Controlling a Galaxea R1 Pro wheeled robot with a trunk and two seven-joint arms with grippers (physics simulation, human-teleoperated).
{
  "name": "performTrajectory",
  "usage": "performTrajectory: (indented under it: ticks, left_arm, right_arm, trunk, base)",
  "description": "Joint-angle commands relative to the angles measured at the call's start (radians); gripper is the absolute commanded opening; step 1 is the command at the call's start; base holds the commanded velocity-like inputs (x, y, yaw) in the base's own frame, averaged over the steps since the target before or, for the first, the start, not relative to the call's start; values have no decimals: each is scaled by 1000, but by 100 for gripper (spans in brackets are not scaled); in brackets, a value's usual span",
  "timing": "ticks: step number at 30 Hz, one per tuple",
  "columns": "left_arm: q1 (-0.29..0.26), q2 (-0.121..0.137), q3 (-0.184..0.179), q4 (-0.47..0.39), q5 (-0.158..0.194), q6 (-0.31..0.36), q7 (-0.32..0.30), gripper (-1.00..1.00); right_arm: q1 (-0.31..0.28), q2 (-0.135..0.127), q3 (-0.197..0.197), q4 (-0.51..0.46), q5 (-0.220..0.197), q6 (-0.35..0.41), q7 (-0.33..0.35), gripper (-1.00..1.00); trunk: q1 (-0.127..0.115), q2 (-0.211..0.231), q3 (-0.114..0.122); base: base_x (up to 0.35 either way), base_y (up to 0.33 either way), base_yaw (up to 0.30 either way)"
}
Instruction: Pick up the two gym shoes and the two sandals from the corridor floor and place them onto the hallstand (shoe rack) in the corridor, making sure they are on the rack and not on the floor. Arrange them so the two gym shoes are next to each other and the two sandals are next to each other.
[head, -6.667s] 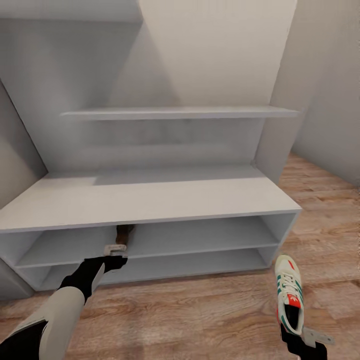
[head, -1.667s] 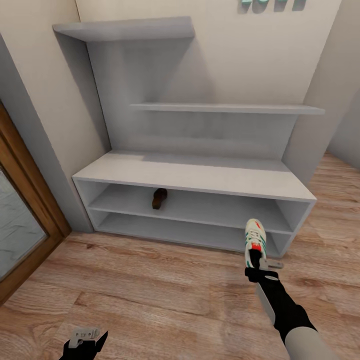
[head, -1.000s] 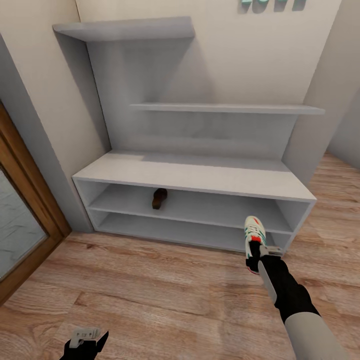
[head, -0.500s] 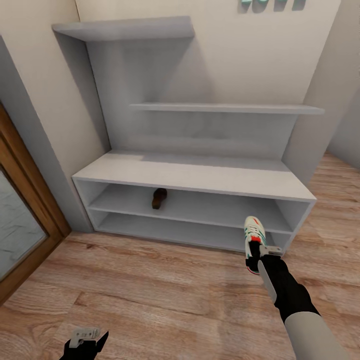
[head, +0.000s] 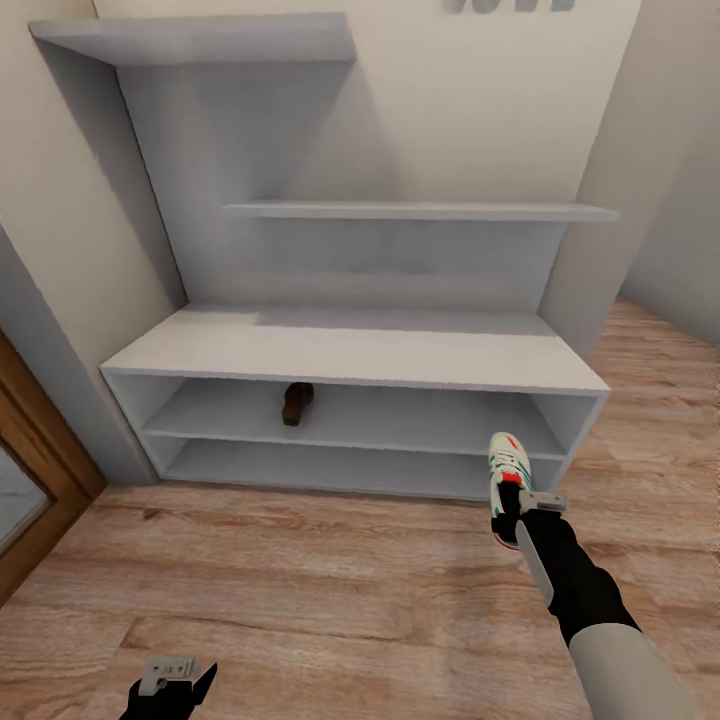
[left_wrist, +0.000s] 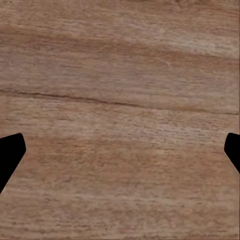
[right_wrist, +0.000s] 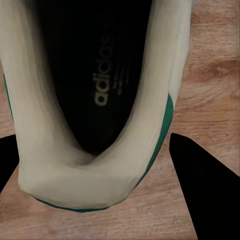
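A white gym shoe with green stripes and a red-orange patch hangs toe-forward just above the corridor floor, in front of the right end of the hallstand. My right gripper is shut on its heel; in the right wrist view the heel sits between the black fingers. One brown sandal stands on the hallstand's upper open shelf, left of centre. My left gripper is low at the near left, open over bare planks. The other shoe and sandal are out of view.
White wall shelves hang above the bench top. A wooden door frame stands at the left, and a wall corner closes the hallstand's right side. Teal lettering is cut off at the top edge.
The left gripper has let go of the sandal on the shelf and drawn back. The right arm has brought the shoe forward to the rack. The camera has just shifted, sliding the hallstand leftward.
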Motion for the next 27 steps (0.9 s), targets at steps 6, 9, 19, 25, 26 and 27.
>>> performTrajectory:
  ticks: [6,9,19,25,26,27]
  left_arm:
    - [-1,-1,9,1,-11,-6,-5,100]
    - [-1,-1,9,1,-11,-6,-5,100]
    - [0,-1,9,1,-10,-8,-6,100]
    - [1,-1,9,1,-9,-8,-7,100]
    - [2,-1,9,1,-9,-8,-7,100]
    - [2,-1,8,1,-9,-8,-7,100]
  right_arm:
    - [-1,0,1,-1,-6,4,-6,-100]
    - [-1,0,1,-1,-6,4,-6,-100]
    - [-1,0,1,-2,-7,4,-6,-100]
    - [-1,0,1,-8,-7,4,-6,-100]
    - [-1,0,1,-9,-7,4,-6,-100]
    - [-1,0,2,-11,-7,4,-6,-100]
  trunk:
    - [0,0,-6]
    - [0,0,-7]
    - [0,0,-11]
    - [4,-7,-23]
    - [8,-14,-27]
    - [12,-21,-32]
  base:
    - [137,131,-177]
    - [35,33,-58]
    - [3,3,-6]
    - [0,0,0]
    - [0,0,0]
    - [0,0,0]
